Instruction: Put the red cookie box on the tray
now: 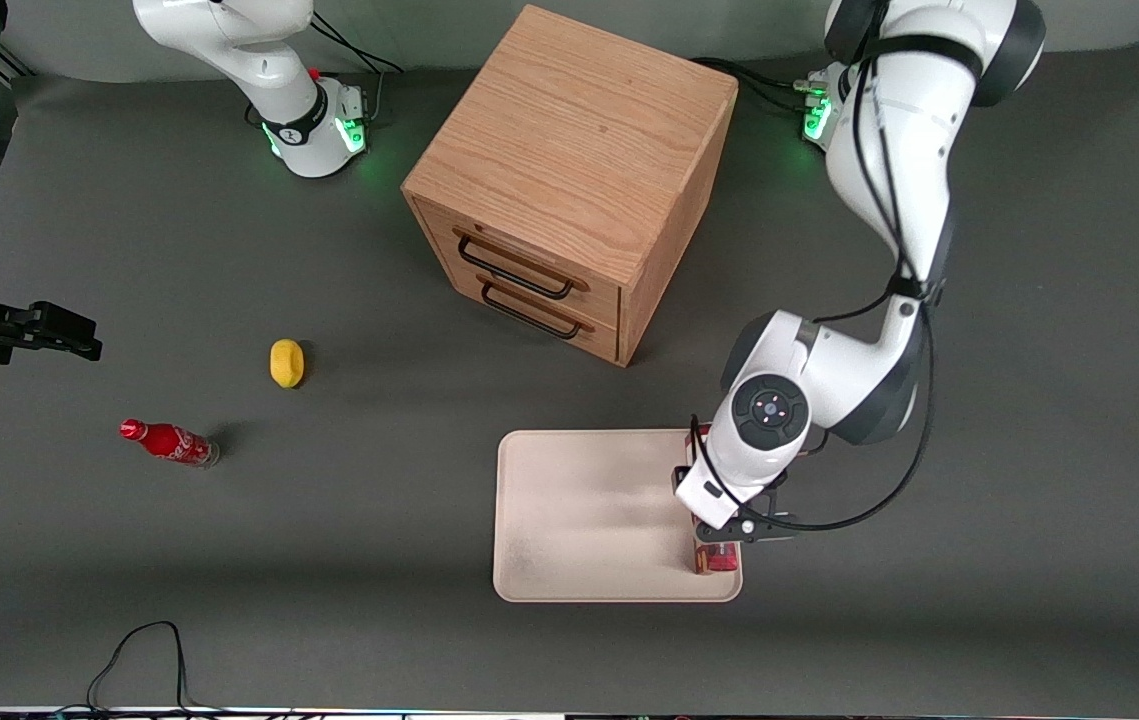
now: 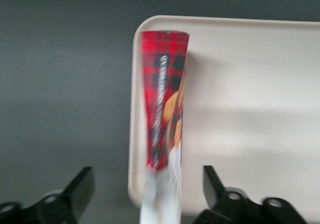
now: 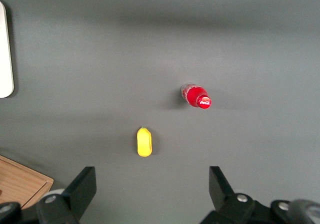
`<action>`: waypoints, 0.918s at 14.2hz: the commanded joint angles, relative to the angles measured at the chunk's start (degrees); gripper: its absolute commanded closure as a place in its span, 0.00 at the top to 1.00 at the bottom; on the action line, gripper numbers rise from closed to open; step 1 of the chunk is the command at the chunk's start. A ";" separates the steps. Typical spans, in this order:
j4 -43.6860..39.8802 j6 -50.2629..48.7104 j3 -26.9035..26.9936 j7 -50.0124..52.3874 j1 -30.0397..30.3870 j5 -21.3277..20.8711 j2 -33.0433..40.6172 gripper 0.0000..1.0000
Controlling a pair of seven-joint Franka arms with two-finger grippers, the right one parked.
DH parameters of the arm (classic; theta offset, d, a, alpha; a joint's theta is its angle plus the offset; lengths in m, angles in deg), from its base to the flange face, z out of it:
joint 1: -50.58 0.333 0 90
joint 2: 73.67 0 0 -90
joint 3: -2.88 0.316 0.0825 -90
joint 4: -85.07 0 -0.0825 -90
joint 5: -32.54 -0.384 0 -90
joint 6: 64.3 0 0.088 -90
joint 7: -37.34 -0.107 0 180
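Box edge-on below my fingers — the red cookie box (image 2: 165, 103) stands on its narrow side at the tray (image 1: 579, 520) rim, lower right of the front frame. My hand (image 1: 729, 535) is well above it, spread wide, touching neither face — its long axis runs straight away from my wrist.

front: wrist and hand of the left arm cover most of the red cookie box (image 1: 716, 558), only its near end and a bit of its far end show; gripper (image 1: 729, 530) fingertips hidden under the hand. wrist cam: box (image 2: 165, 98) blurred, print unreadable, its near end cut by frame edge; tray (image 2: 250, 108) cropped; fingers (image 2: 80, 186) spread clear of box
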 commanded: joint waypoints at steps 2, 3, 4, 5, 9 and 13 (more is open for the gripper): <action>2.66 -16.86 0.24 0.55 -0.28 -0.18 14.44 1.00; 3.01 -20.55 0.24 0.46 -0.28 -0.18 17.61 1.00; 3.28 -23.81 0.24 0.46 0.07 -0.26 20.42 1.00; 3.54 -26.71 0.24 0.28 0.33 -0.26 23.15 1.00; 13.61 -27.29 0.77 -1.29 3.56 -0.97 34.83 1.00; 22.78 -23.06 0.68 -11.56 11.39 -0.09 43.03 1.00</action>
